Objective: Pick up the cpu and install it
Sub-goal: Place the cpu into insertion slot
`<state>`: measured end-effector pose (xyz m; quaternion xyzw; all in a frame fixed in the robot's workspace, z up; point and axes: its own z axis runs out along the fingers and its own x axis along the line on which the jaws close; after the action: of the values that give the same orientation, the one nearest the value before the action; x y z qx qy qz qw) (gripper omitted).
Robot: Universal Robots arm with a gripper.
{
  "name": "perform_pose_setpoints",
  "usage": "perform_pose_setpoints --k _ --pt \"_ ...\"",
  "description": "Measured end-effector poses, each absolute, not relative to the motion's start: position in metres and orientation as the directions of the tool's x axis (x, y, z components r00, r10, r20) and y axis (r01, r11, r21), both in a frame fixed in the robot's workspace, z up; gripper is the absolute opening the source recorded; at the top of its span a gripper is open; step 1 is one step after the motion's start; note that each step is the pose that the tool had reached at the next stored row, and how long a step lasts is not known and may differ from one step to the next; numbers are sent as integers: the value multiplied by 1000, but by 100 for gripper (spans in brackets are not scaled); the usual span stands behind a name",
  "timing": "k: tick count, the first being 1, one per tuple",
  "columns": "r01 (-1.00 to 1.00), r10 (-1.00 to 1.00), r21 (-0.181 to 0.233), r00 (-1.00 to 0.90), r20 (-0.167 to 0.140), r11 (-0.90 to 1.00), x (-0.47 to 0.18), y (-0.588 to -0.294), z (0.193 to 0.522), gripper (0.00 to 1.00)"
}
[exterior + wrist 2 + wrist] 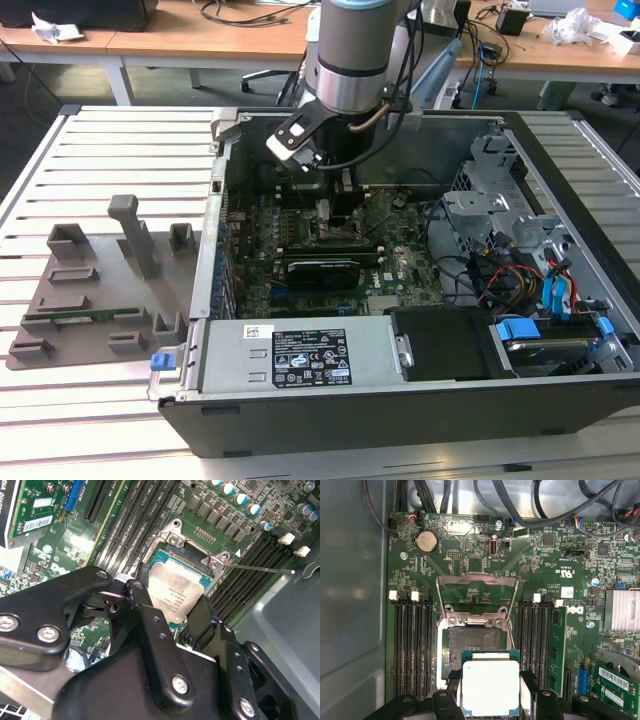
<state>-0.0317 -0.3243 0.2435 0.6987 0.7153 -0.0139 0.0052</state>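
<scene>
My gripper is shut on the cpu, a silver-topped square chip with a thin green rim, with one black finger on each of two opposite edges. In the second wrist view the cpu sits between the same fingers, just over the open socket. The dark socket lies bare beside the chip, which overlaps one of its edges. The metal load plate is flipped up. In the exterior view the gripper reaches down into the computer case over the motherboard.
Memory slots flank the socket on both sides. A thin retention lever sticks out near it. An expansion card, the power supply, cables and a drive cage crowd the case. A grey fixture tray lies at the exterior view's left.
</scene>
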Motion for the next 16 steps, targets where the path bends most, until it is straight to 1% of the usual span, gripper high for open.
perform_pose_setpoints --k 16 --pt "1000 999 -13 -23 -30 23 -27 -316 223 55"
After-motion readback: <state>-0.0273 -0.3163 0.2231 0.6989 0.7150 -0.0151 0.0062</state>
